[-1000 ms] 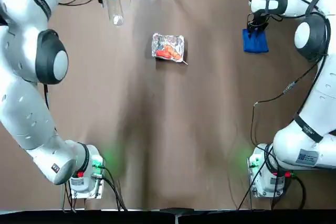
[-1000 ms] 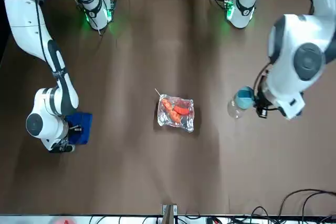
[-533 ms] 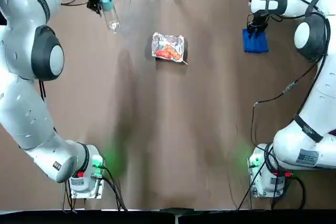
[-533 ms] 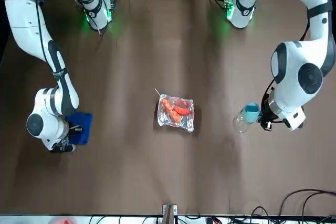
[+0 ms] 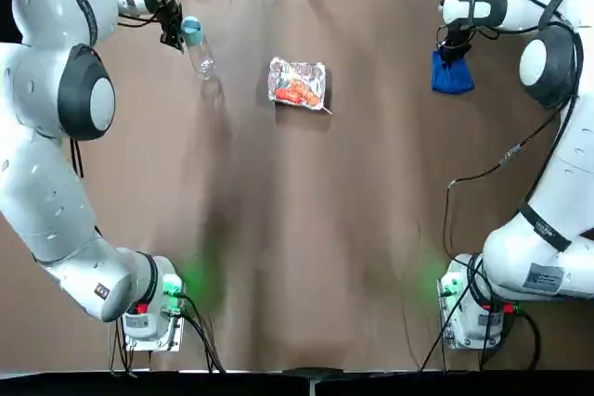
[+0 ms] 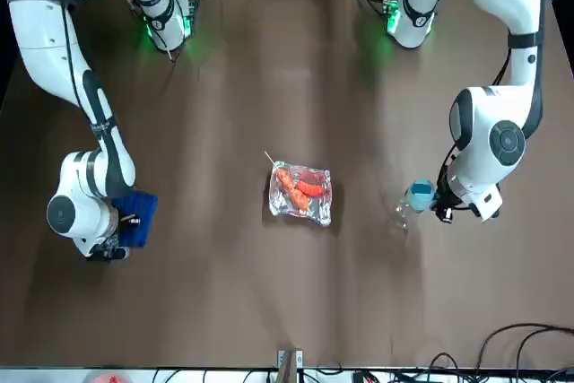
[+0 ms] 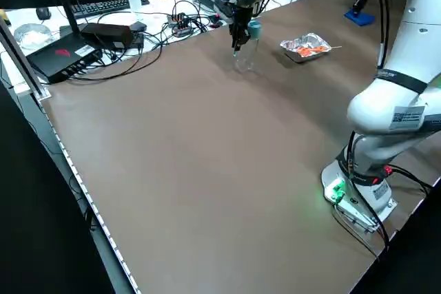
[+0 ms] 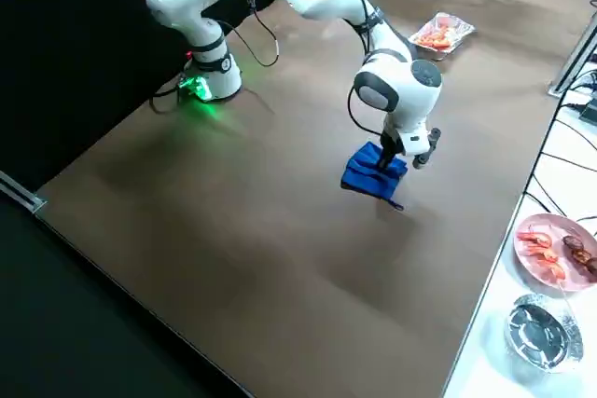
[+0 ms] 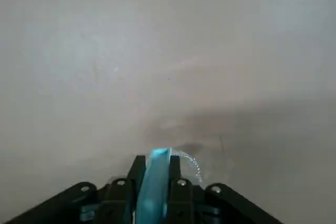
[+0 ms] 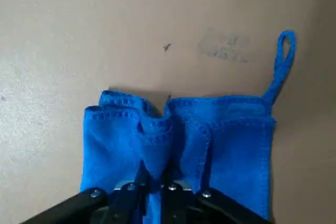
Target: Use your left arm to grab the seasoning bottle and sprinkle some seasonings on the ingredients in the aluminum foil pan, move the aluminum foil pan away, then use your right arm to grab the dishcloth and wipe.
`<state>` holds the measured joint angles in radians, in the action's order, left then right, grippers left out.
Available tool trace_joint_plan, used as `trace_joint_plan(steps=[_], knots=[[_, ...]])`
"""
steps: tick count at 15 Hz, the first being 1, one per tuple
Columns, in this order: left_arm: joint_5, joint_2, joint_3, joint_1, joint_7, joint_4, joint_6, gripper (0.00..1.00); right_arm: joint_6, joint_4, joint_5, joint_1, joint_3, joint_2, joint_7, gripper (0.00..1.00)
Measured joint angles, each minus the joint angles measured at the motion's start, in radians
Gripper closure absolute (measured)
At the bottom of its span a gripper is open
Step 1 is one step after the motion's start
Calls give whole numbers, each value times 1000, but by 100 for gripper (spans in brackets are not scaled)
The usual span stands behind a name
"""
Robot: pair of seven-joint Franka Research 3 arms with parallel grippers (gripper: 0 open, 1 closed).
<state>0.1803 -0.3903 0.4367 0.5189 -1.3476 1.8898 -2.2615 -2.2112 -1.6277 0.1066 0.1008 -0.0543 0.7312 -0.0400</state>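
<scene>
Left gripper (image 9: pixel 157 179): clamped on the blue cap of the bottle (image 5: pixel 201 60), light, smooth, likely slippery. Right gripper (image 10: pixel 154 182): closed on soft cloth (image 10: pixel 236 145), bunched between its fingers.

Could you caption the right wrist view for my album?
Black two-finger right gripper pinching a bunched blue cloth.

Soft tabletop glare, seemingly overhead
</scene>
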Motion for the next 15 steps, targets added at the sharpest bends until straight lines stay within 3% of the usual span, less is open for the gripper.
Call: trace_joint_plan(steps=[2, 6, 9, 13, 14, 15], knots=[[27, -14, -30, -38, 28, 0, -15, 78, 13, 2, 0, -1, -2, 0, 16, 93], [31, -52, -43, -57, 33, 2, -75, 78, 171, 32, 0, -7, -10, -11, 41, 93], [31, -78, -46, -57, 33, -2, -120, 78, 247, 47, 1, -11, -16, -60, 41, 93], [32, -80, -47, -57, 33, -2, -126, 75, 267, 48, 1, -29, -20, -137, 41, 93], [32, -82, -47, -57, 33, -2, -131, 69, 267, 48, 1, -35, -21, -148, 41, 93], [34, -82, -48, -55, 33, -10, -135, 52, 267, 48, 1, -41, -21, -164, 41, 93]])
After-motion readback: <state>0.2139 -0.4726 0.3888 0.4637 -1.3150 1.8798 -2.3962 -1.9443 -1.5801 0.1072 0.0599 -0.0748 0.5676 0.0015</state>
